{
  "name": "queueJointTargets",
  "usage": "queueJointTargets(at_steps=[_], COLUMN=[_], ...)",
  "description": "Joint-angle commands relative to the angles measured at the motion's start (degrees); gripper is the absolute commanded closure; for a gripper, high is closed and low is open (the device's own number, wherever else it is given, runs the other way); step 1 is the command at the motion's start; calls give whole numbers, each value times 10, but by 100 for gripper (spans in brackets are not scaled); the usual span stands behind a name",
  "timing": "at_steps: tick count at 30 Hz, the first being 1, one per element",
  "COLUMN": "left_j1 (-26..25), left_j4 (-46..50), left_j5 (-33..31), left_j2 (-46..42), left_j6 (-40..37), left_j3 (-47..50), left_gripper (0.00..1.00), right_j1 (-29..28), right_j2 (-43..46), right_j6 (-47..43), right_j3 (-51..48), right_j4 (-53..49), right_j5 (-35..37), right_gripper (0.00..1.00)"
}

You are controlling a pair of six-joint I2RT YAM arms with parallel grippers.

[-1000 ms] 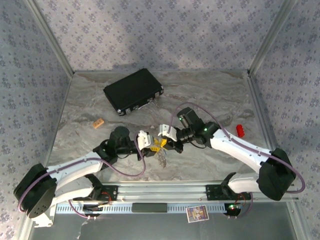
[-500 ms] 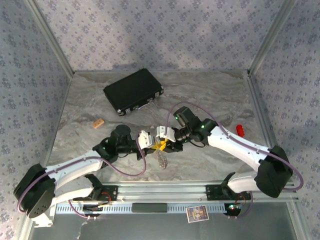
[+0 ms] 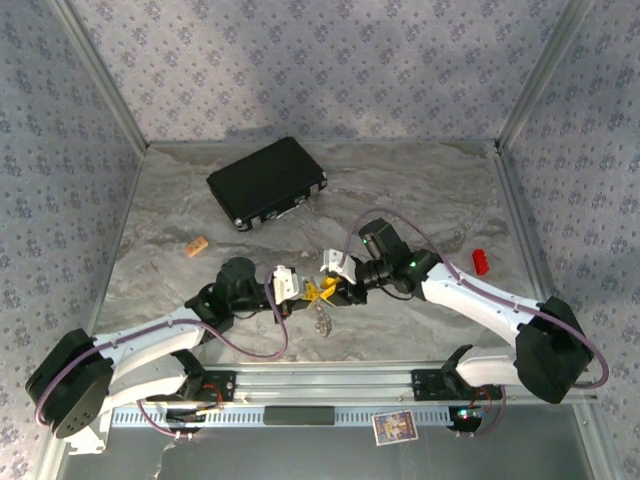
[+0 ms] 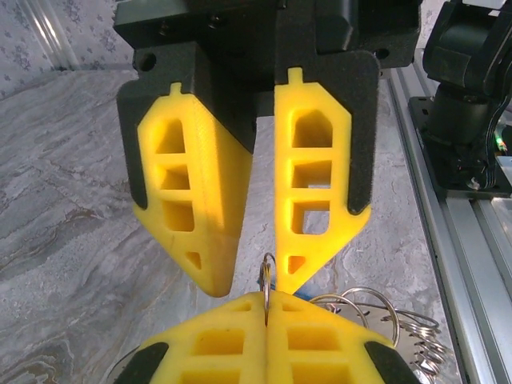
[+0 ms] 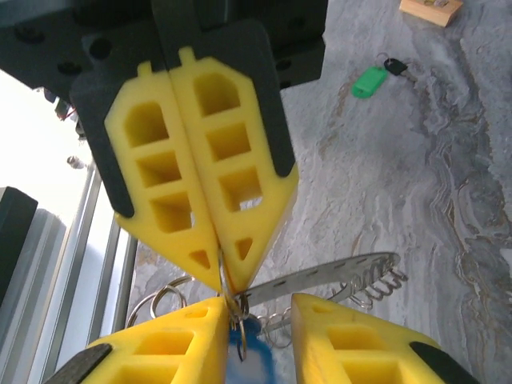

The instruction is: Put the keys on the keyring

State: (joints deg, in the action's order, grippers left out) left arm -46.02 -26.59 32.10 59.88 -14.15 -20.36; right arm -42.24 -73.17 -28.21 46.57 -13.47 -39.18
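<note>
My left gripper is shut on a thin wire ring of the keyring bunch, pinched between its yellow fingertips. From that ring hang the flat grey keyring, seen edge-on above the table, and a blue-tagged key. My right gripper faces the left one tip to tip and is open, with the blue tag in the gap between its fingers. In the top view the keyring dangles below the two meeting grippers. A green-tagged key lies flat on the marble table, apart from both.
A black rectangular case lies at the back left. A small wooden block sits left of the arms and a red piece at the right. The aluminium rail runs along the near edge.
The right gripper, shut a second ago, has opened beside the blue tag. The left gripper has closed fully on the wire ring. Both wrists stayed about where they were.
</note>
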Motion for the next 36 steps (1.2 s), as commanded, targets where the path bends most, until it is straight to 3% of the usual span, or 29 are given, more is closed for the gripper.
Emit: queueJointTargets(at_steps=[1, 2, 5, 7, 8, 11, 13, 19, 24, 28, 31, 36], left_j1=[-2, -2, -2, -1, -1, -2, -2, -2, -2, -1, -2, -1], left_j4=[-52, -57, -72, -71, -65, -8, 34, 119, 116, 94, 46, -48], left_j5=[23, 24, 25, 16, 7, -12, -9, -9, -4, 3, 9, 16], left_j2=[-7, -6, -7, -9, -10, -18, -23, -21, -21, -22, -25, -28], left_j6=[12, 14, 21, 24, 25, 12, -6, -41, -43, -37, -21, 11], left_j3=[4, 5, 8, 9, 7, -9, -24, -62, -64, -56, -36, 2], left_gripper=[100, 100, 100, 100, 97, 69, 68, 83, 99, 100, 100, 100], right_j1=[-2, -1, -2, -2, -4, -14, -22, -40, -54, -49, -25, 2], right_j2=[2, 2, -3, -4, -4, -4, -11, -33, -48, -39, -14, 1], right_j6=[13, 14, 12, 1, -4, -42, -70, -119, -142, -129, -94, -53], right_j3=[-7, -8, -4, 6, 11, 43, 70, 128, 161, 149, 105, 58], right_j4=[27, 29, 25, 3, -9, -70, -113, -195, -235, -213, -146, -72], right_j5=[-19, -21, -25, -22, -17, 16, 43, 86, 114, 93, 51, -3], right_gripper=[76, 78, 99, 100, 100, 100, 100, 100, 100, 99, 79, 76])
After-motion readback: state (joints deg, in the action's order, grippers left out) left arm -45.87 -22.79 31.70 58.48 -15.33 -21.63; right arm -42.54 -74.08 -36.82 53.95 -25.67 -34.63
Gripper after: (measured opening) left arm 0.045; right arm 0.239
